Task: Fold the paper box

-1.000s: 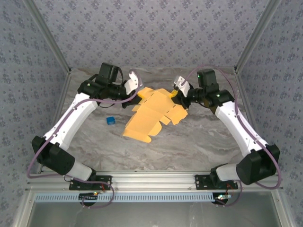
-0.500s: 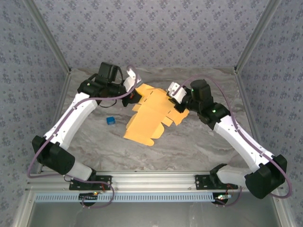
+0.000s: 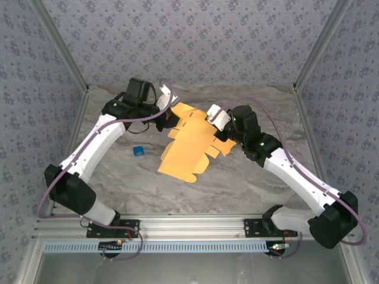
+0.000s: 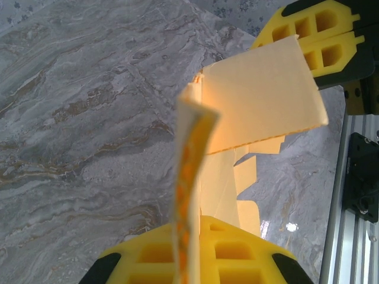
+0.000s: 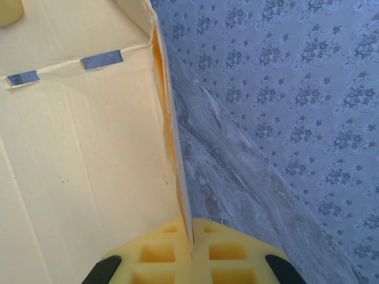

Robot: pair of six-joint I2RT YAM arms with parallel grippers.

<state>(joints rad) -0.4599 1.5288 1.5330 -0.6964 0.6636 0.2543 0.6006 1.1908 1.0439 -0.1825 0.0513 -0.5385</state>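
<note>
The paper box [image 3: 188,148] is an orange-yellow die-cut cardboard sheet with tabs, held up off the marble table between both arms, its near end sloping down. My left gripper [image 3: 167,116] is shut on the sheet's far left edge; in the left wrist view that edge [image 4: 189,177] runs edge-on between the yellow fingers [image 4: 237,254]. My right gripper [image 3: 218,125] is shut on the far right edge. In the right wrist view the pale panel [image 5: 77,154] with two slots fills the left, pinched between the fingers [image 5: 160,254].
A tiny blue cube [image 3: 138,151] lies on the marble table [image 3: 249,177] left of the sheet. Patterned walls enclose the back and sides. A metal rail [image 3: 189,225] with the arm bases runs along the near edge.
My right gripper has turned, but its fingers have barely moved from their place. The sheet has shifted slightly right. The left gripper has barely moved.
</note>
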